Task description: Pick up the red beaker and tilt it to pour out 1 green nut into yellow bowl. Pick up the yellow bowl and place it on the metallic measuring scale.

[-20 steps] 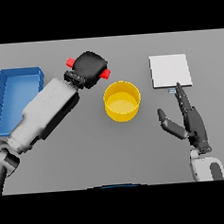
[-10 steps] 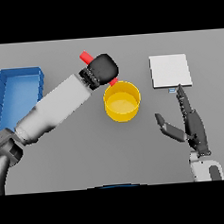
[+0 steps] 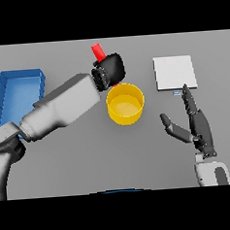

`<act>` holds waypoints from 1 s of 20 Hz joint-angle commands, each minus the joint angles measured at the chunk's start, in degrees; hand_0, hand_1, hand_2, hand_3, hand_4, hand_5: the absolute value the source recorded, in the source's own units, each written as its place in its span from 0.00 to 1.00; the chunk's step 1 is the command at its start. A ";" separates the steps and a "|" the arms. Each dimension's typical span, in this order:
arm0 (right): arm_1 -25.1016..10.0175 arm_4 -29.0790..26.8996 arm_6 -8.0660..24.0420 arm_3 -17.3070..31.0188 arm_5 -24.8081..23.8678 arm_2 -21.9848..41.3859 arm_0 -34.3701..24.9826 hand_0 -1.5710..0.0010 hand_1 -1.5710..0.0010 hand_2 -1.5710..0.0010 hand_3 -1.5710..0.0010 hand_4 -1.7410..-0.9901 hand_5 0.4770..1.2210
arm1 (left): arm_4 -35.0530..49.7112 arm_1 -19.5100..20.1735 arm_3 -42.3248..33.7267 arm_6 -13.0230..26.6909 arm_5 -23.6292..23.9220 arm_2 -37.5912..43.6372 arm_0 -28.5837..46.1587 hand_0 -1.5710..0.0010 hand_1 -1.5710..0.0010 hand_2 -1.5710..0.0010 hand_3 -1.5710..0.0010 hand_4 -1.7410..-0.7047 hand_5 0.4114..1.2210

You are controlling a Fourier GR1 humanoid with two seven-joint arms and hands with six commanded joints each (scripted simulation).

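Observation:
My left hand (image 3: 111, 70) is shut on the red beaker (image 3: 98, 52), holding it in the air just above the far left rim of the yellow bowl (image 3: 126, 104). One end of the beaker pokes out behind the hand, and a bit of the other end shows at the bowl's rim; the rest is hidden by the fingers. The bowl stands on the table at the centre, and I see no green nut inside it. The metallic measuring scale (image 3: 175, 73), a flat pale square, lies to the bowl's right. My right hand (image 3: 197, 125) rests open on the table below the scale, fingers straight and thumb spread.
A blue tray (image 3: 19, 92) lies at the table's left side, partly covered by my left forearm (image 3: 63, 108), which crosses the table from lower left toward the bowl.
My left hand has carried the red beaker rightward from left of the bowl to above its far left rim, and the beaker has turned. The right hand has barely moved.

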 commanded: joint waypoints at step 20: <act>0.34 -0.30 -2.71 0.64 1.10 0.95 -0.29 1.00 1.00 1.00 1.00 0.85 0.13 | 5.63 6.93 20.61 1.88 0.90 18.86 -25.91 0.00 0.00 0.00 0.03 0.01 1.00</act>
